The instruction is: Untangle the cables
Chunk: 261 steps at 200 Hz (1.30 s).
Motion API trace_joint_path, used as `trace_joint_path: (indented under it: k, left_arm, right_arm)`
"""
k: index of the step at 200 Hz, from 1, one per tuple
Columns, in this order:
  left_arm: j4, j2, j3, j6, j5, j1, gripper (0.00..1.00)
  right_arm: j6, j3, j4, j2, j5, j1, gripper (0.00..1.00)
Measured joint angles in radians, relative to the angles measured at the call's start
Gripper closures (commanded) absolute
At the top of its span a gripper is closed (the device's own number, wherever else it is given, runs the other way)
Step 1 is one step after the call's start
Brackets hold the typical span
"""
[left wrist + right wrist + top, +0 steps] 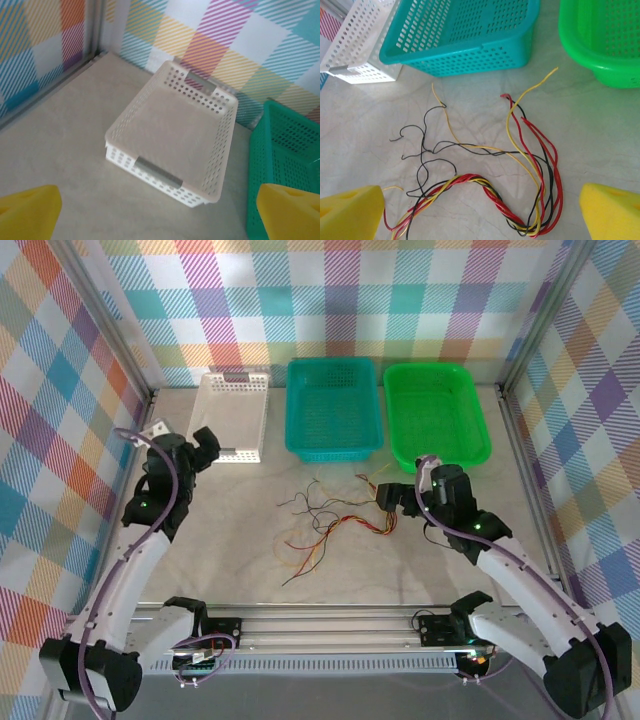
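the cables [472, 177] lie twisted on the table [230, 550]. the right gripper [388, 502] is near them and the left gripper [205, 445] is by the white basket [222, 150], both spread wide apart.

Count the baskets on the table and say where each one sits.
3. The white basket sits at the back left, the teal basket in the middle beside it, and the green basket at the back right. None seems hidden.
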<state>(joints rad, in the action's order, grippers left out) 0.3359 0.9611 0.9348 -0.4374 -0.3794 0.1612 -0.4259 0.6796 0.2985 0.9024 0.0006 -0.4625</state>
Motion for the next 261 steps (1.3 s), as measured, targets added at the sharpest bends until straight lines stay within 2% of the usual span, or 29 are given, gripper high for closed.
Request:
trace_joint_path:
  k: [43,84,167,216,261]
  left_arm:
    - [0.236,-0.074,0.01,-0.05,0.133,0.0,0.0]
    - [0.338,-0.09,-0.003,-0.053,0.209,0.001,0.0]
    - [0.355,-0.204,-0.024,-0.053,0.245,0.025,0.0]
    - [0.355,-0.185,-0.025,-0.053,0.261,0.046,0.0]
    - [0.355,-0.185,-0.025,-0.053,0.267,0.05,0.0]
  right_arm:
    - [-0.011,0.018,0.05,0.063,0.034,-0.087,0.0]
    - [-0.029,0.018,0.087,0.146,0.058,-0.154,0.02]
    - [-0.047,0.018,0.085,0.306,0.103,-0.222,0.08]
    - [-0.061,0.024,0.116,0.325,0.259,-0.226,0.11]
    - [-0.09,0.082,0.192,0.469,0.353,-0.226,0.15]
